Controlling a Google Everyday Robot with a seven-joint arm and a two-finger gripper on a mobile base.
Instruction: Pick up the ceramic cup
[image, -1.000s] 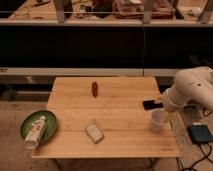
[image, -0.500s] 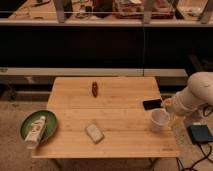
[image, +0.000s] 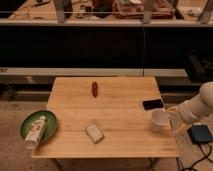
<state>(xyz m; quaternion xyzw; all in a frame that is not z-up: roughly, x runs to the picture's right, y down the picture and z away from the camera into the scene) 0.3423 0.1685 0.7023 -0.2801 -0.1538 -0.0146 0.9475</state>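
Note:
The ceramic cup (image: 159, 120) is small and white with a round pale rim. It stands near the right edge of the wooden table (image: 110, 100), just in front of a black phone. My gripper (image: 172, 118) is at the cup's right side, at the end of the pale arm (image: 197, 106) that reaches in from the right edge of the view. I cannot tell whether it touches the cup.
A black phone (image: 153, 104) lies behind the cup. A sponge (image: 94, 133) lies at front centre, and a small red-brown object (image: 94, 89) further back. A green plate (image: 26, 125) at the left holds a white bottle (image: 35, 131). A dark flat object (image: 200, 134) lies beyond the table's right edge.
My arm has pulled back to the right and lower, away from above the cup. The cup stays at about the same spot on the table.

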